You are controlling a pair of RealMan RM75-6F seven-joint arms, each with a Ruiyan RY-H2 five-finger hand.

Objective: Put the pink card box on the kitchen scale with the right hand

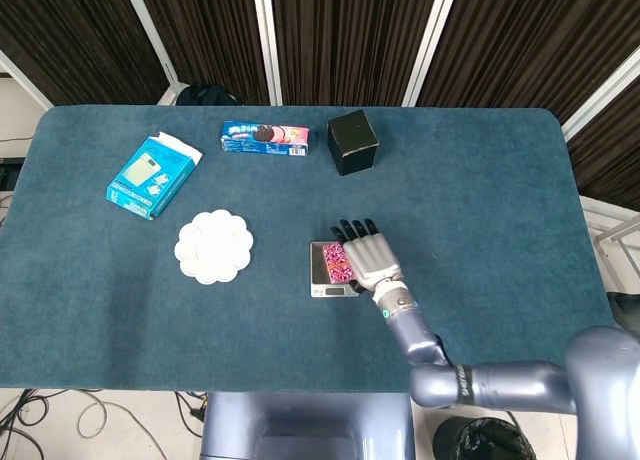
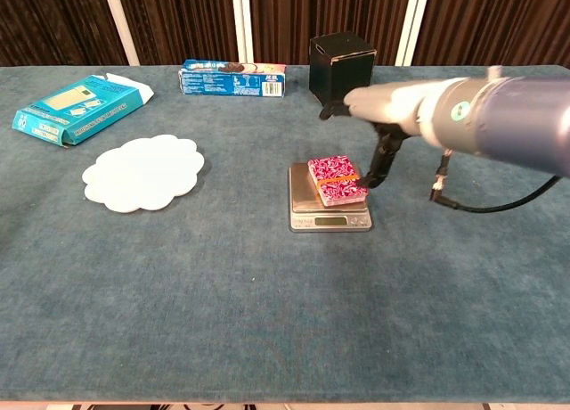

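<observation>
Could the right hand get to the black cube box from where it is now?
Probably yes. The right hand hangs over the kitchen scale, where the pink card box lies, and the black cube box stands just beyond on bare table, nothing between them.

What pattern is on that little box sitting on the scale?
The box has pink-and-white swirls with an orange band across it, clearest in the chest view.

Pink-patterned card box (image 2: 337, 179), silver scale (image 2: 329, 216), teal tablecloth (image 2: 267, 285)
</observation>
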